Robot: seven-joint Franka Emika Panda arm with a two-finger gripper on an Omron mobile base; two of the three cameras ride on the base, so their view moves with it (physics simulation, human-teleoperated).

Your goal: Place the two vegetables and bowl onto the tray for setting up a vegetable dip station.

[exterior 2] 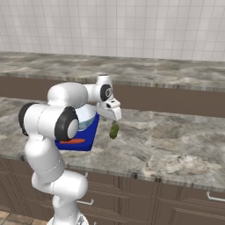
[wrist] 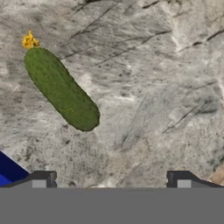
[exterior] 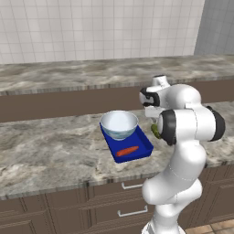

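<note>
**Cucumber lying on the counter beside the loaded tray, gripper spread above it**

The blue tray [exterior: 142,150] is sitting on the marble counter [exterior: 55,151], near its front edge. The white bowl [exterior: 119,123] is standing upright at the tray's far end, and it is spanning nearly the tray's whole width. The orange carrot [exterior: 127,151] is lying flat on the tray floor in front of the bowl, toward the near rim, apart from the bowl.

The dark green cucumber [exterior 2: 114,130] is lying on the bare counter just beside the tray, on its right side, not touching it. In the left base view the arm's elbow is covering most of it, and a sliver of green is showing at the joint's left edge. In the hand view the cucumber [wrist: 61,89] is lying diagonally across the upper left, with a small yellow tip at its upper end, and a corner of the tray [wrist: 8,171] is showing at the lower left.

The gripper [exterior 2: 115,116] is hovering over the counter just above the cucumber, pointing down. Its 2 fingertips [wrist: 43,178] are standing wide apart at the bottom of the hand view, with nothing between them but marble. The jaws are released and are gripping nothing, and the cucumber is lying off to one side of the gap.
</note>
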